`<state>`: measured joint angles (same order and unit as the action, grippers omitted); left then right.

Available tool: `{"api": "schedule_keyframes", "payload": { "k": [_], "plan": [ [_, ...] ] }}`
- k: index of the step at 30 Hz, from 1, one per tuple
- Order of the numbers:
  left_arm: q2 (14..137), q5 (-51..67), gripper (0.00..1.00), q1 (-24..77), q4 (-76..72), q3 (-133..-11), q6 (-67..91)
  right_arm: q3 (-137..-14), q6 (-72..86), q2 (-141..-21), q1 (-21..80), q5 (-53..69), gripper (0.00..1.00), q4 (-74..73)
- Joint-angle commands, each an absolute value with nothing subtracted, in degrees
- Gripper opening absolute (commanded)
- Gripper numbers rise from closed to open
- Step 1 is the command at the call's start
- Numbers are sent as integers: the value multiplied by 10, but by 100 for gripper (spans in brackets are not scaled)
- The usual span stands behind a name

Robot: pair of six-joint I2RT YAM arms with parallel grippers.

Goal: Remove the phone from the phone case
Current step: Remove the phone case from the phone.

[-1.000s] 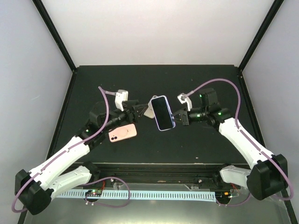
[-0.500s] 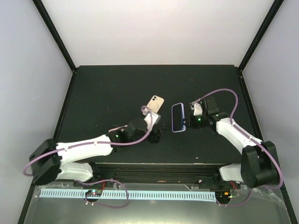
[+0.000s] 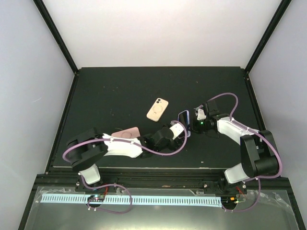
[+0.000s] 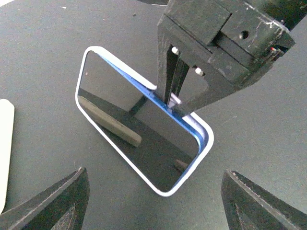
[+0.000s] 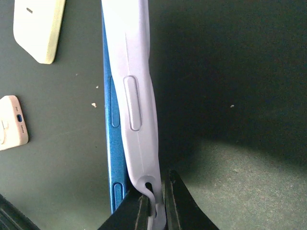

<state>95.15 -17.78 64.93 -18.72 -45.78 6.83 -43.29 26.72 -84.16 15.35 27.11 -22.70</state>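
Tabletop [image 3: 120, 86], black and matte, carries everything here, and both arms converge on the phone [image 4: 134, 129] right of its middle. The left arm [image 3: 120, 146] reaches across to the phone from the left; the right arm [image 3: 235, 132] comes in short from the phone's right.

The phone, blue-edged, stands on one long edge inside its pale case [image 5: 136, 96]. Its long axis runs roughly from the near side to the far side, and its dark screen faces left. Whether the lower edge touches the table I cannot tell.

Left of the phone and a little farther back lies a cream handset [image 3: 158, 109]. A pink handset [image 3: 127, 132] lies well to the phone's left, partly under the left arm. Neither blocks the approach.

The left gripper [image 4: 153, 175] is spread wide and holds nothing, askew to the screen, both fingers short of the phone. The right gripper [image 5: 154, 194] is pressed together on the case alone, at the lip [image 5: 149, 186] on the phone's upper long edge. There the case bows away from the blue edge, so the left arm looks better placed to draw the phone leftward.
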Motion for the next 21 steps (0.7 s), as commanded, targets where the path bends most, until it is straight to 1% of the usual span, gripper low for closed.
{"api": "schedule_keyframes", "payload": {
  "k": [1, 8, 21],
  "plan": [
    [1006, -202, 76, 655, -269, -500, 34, -454, 278, -847, 151, 278, 1, -202],
    [1058, -208, 75, 658, -274, -529, 25, -453, 279, -850, 151, 277, 1, -199],
    [1116, -334, 67, 669, -236, -575, -17, -454, 280, -859, 150, 299, 1, -200]
  ]
}}
